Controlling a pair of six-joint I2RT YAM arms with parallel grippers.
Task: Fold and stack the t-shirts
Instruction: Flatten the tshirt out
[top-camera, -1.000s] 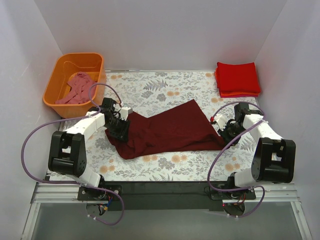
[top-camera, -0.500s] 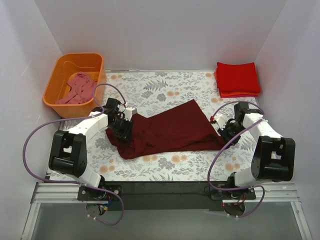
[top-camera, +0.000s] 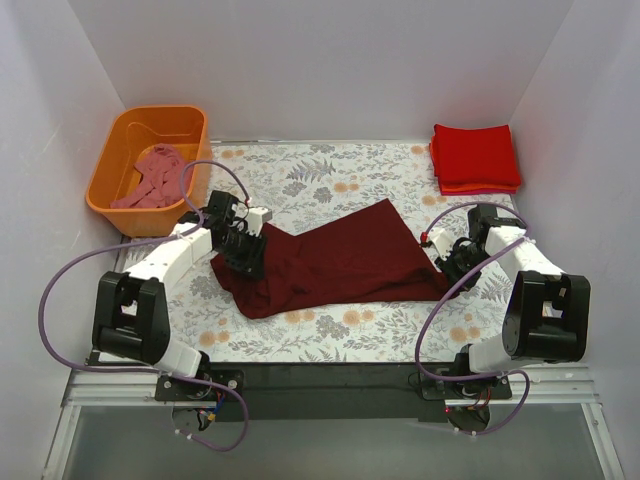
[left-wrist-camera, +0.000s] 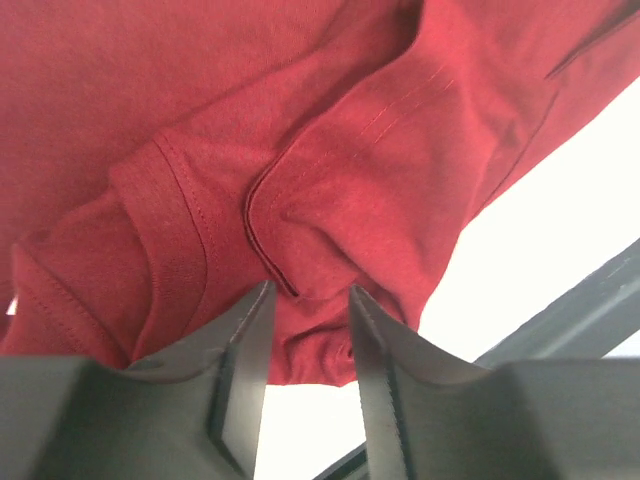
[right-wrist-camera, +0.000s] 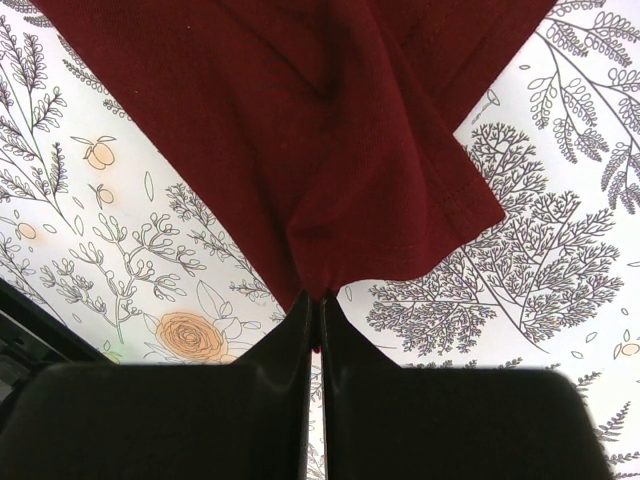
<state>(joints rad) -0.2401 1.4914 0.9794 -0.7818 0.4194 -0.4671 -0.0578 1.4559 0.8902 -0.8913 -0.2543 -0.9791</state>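
Maroon t-shirt (top-camera: 335, 262) lies crumpled across the middle of the flower-patterned bench (top-camera: 330, 185), stretched between both arms, not yet folded. Left claw (left-wrist-camera: 308, 300) is narrowly parted with a thick wad of sleeve and hem bunched below the fingers. It is not gripped, that end lying on the bench. Right claw (right-wrist-camera: 314, 300) is pressed almost closed on a thin corner of hem, low to the bench. Cloth: dark wine red, matte knit, double-stitched hems, soft creases running along its length. Judgement: light and limp, no stiffness. It will sag and drag, and fold lines won't hold unless it is laid flat. Not slippery, not fragile. Best taken at hem corners or shoulder seams, single layer where possible; the left-hand wad looks too bunched for a clean spread. Folded red t-shirts (top-camera: 476, 158) are stacked at the far right corner; pink t-shirt (top-camera: 152, 178) is heaped in the orange tub (top-camera: 118, 208) at far left.
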